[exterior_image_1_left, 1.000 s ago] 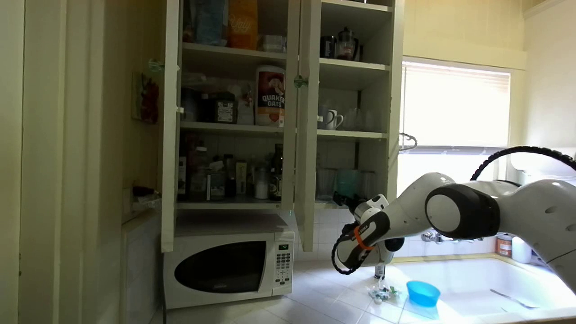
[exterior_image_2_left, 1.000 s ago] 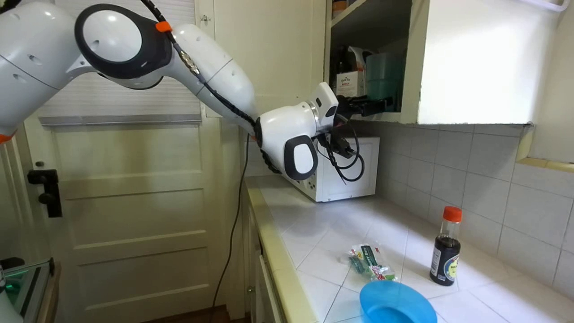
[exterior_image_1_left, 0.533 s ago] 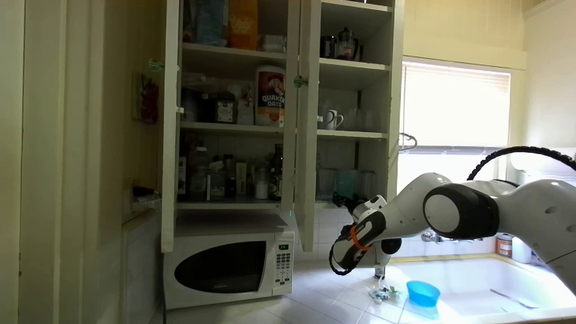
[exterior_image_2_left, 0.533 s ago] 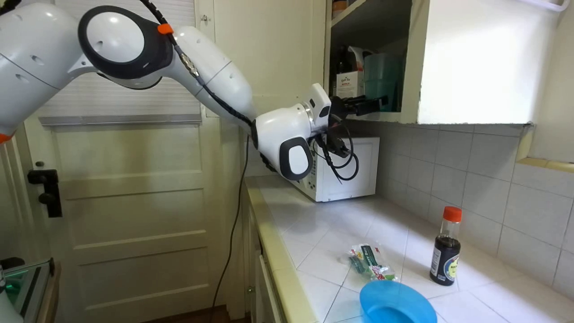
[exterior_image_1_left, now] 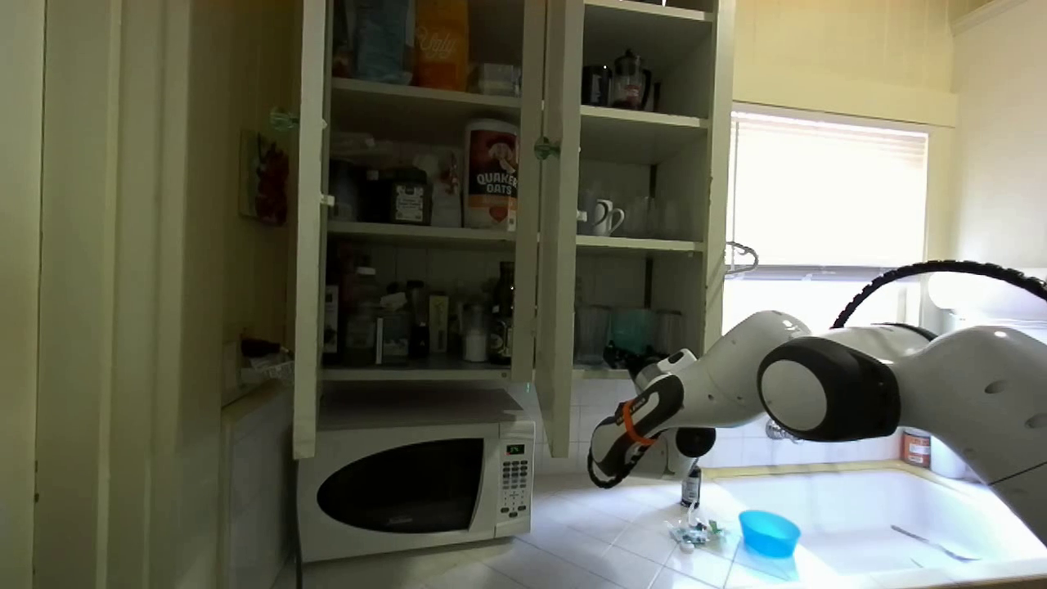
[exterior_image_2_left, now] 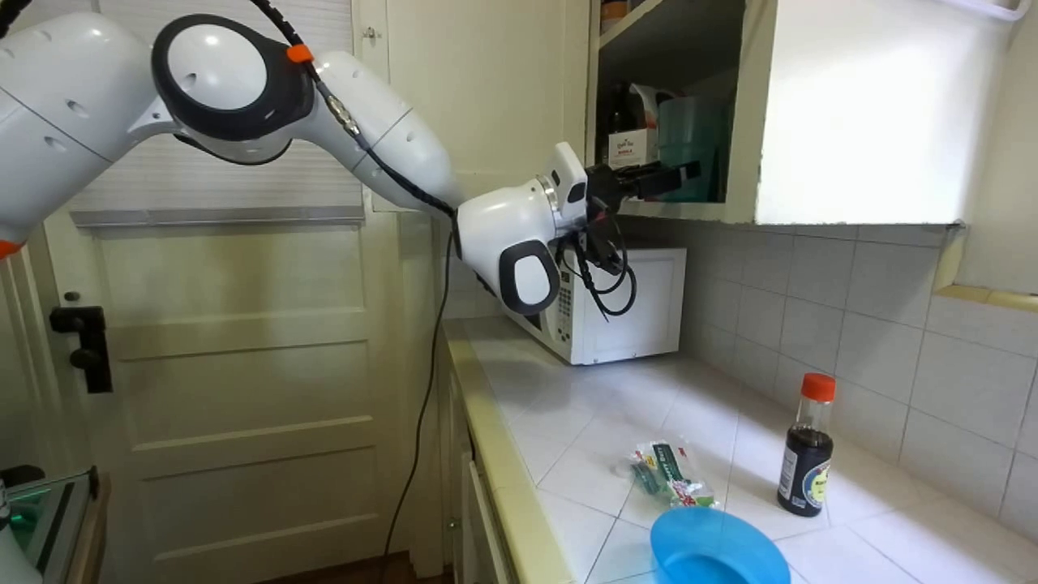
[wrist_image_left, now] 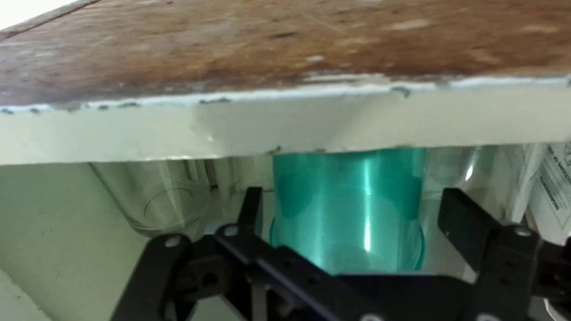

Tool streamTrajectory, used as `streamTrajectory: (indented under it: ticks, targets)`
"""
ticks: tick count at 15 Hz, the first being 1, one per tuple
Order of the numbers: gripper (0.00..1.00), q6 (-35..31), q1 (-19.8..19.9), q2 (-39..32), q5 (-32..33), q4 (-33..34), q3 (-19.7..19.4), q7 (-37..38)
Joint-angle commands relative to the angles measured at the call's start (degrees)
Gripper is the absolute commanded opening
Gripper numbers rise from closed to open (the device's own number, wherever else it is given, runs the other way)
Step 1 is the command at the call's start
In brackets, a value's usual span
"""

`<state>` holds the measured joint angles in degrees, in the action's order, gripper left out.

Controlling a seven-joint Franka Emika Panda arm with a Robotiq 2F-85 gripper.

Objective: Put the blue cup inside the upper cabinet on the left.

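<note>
The blue bowl stands on the counter beside the sink in both exterior views, well away from the arm. The upper cabinet is the left bay, its shelves crowded with bottles, jars and boxes. My gripper is at the lowest shelf of the neighbouring right bay. In the wrist view the gripper is open, its fingers on either side of a teal cup. Gaps show between the pads and that cup, so it is not gripped.
An open door juts out between the two bays. A shelf edge crosses the wrist view, with clear glasses around the teal cup. Below are a microwave, a sauce bottle and a plastic packet.
My gripper has drawn back slightly from the shelf and risen a little. The arm's links have shifted with it. The blue bowl has not moved.
</note>
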<state>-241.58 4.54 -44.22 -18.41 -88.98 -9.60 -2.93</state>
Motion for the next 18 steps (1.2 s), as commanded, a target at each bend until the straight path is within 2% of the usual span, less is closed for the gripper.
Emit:
streamTrajectory:
  ticks: [1,7,13,16,18]
  targets:
    - [1.00,-0.44,-6.33,-0.11,-6.25,-1.55,-7.06,0.86]
    - [1.00,-0.58,-19.00,-2.04,-16.23,-5.36,-21.98,5.47]
    - [1.00,-0.65,-32.83,-5.81,-24.82,-13.83,-36.74,12.63]
    - [1.00,-0.66,-38.56,-6.90,-29.47,-20.17,-41.16,14.61]
    - [1.00,-0.66,-40.02,-4.87,-31.59,-25.74,-40.21,13.41]
